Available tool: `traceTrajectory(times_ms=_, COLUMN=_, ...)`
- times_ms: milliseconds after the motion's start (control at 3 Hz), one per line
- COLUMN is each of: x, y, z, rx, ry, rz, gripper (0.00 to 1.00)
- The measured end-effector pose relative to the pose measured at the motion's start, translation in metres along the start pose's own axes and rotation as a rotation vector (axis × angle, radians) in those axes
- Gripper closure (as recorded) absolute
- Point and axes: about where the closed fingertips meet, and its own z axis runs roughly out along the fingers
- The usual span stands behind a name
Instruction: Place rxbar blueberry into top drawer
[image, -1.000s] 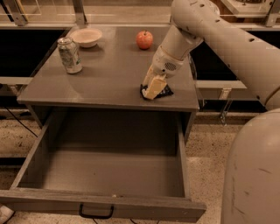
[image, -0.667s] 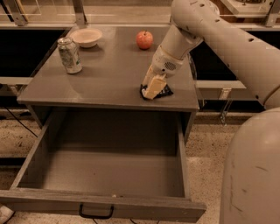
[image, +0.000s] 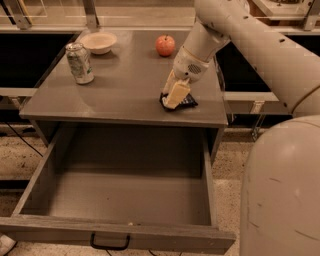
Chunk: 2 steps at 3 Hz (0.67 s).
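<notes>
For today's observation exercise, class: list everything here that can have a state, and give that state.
Top drawer: pulled open, looks empty.
Rxbar blueberry: flat on the tabletop, outside the drawer.
Claw: down at the rxbar blueberry.
Soda can: upright.
Bowl: upright, looks empty.
Apple: whole, on the tabletop.

My hand (image: 172, 99) is down at the front right of the desk (image: 125, 90), hiding most of the rxbar blueberry (image: 189, 102); I can't read its lettering. The top drawer (image: 150, 235) has its front-left corner cut off.
</notes>
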Motion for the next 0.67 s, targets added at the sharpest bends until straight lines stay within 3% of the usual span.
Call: traceTrajectory(times_ms=667, x=-0.015, y=-0.011, z=-0.049, rx=0.039, ry=0.053, rz=-0.013, gripper=1.00)
